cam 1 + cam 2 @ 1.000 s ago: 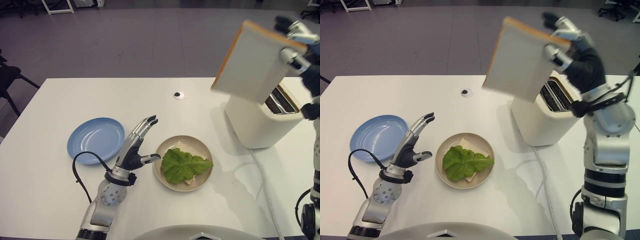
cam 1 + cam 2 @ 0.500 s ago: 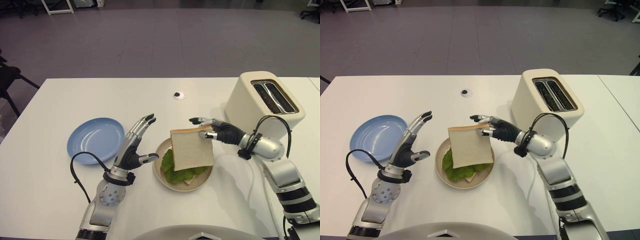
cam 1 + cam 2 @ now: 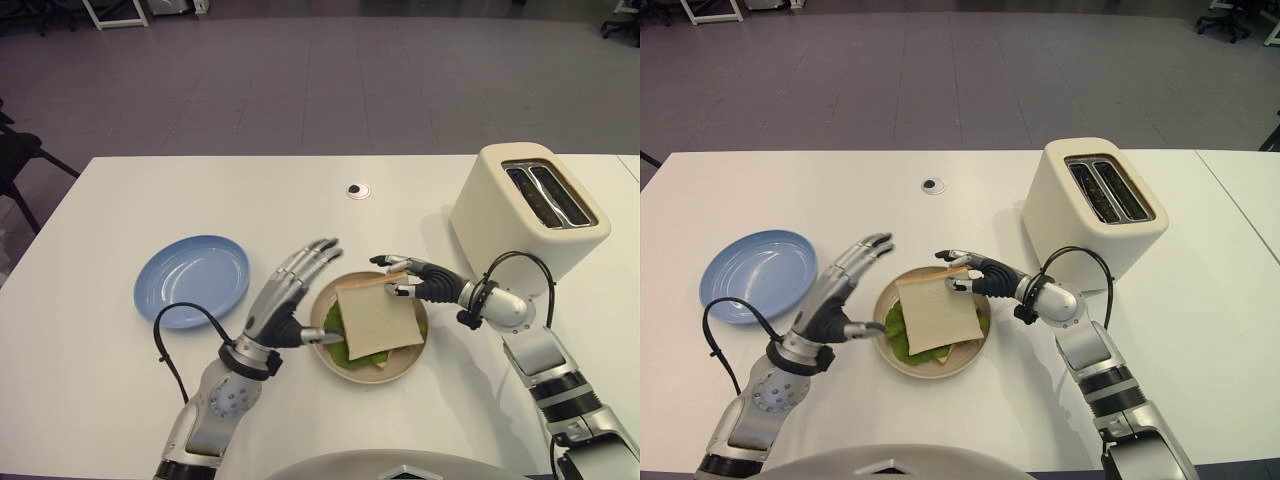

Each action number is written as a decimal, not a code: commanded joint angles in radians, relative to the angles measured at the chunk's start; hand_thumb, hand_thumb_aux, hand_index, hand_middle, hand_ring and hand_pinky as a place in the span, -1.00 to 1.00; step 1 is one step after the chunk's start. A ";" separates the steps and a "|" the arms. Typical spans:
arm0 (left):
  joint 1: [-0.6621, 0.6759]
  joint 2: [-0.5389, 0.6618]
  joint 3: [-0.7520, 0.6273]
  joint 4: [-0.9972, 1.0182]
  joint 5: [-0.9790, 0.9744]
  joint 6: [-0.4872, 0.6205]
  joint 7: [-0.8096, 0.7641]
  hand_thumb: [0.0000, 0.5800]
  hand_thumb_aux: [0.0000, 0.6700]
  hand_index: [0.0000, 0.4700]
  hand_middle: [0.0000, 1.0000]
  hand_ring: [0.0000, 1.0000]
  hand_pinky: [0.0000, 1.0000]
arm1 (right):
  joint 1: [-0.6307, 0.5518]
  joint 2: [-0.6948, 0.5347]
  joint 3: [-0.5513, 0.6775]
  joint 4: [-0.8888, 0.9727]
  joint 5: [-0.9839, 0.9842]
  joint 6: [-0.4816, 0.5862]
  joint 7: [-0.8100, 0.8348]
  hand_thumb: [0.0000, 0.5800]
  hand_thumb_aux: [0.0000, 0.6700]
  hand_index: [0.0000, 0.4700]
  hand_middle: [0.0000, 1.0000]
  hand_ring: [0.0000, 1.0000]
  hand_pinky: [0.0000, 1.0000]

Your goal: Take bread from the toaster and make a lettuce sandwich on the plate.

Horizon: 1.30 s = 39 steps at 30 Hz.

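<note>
I had lowered the bread slice (image 3: 378,318) nearly flat onto the lettuce (image 3: 338,344) on the plate (image 3: 393,369), lower centre. Right hand (image 3: 428,283) pinched its edge; left hand (image 3: 290,305) splayed, empty. Release remained, I judged.

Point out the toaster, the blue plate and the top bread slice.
toaster (image 3: 495,225), left eye view, its side wall.
blue plate (image 3: 190,278), left eye view, its bare middle.
top bread slice (image 3: 937,315), right eye view, its upper face.

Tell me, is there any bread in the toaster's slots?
Empty, as far as shows: both slots of the toaster look dark from above, with no slice sticking out.
</note>
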 commanded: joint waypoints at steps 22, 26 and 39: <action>-0.031 0.172 -0.305 0.112 0.452 0.138 -0.142 -1.00 -1.00 -1.00 -1.00 -1.00 -1.00 | -0.114 0.078 -0.241 -0.056 0.059 -0.098 -0.171 -1.00 -1.00 -1.00 -1.00 -1.00 -1.00; -0.038 0.179 -0.302 0.106 0.449 0.151 -0.111 -1.00 -1.00 -1.00 -1.00 -1.00 -1.00 | -0.049 0.027 -0.265 -0.119 0.105 -0.155 -0.105 -1.00 -1.00 -1.00 -1.00 -1.00 -1.00; 0.087 0.291 -0.008 -0.363 -0.108 0.097 -0.069 -1.00 -1.00 -1.00 -1.00 -1.00 -1.00 | 0.259 -0.380 -0.297 -0.224 0.218 -0.439 0.335 0.08 -0.36 -0.36 -1.00 -1.00 -1.00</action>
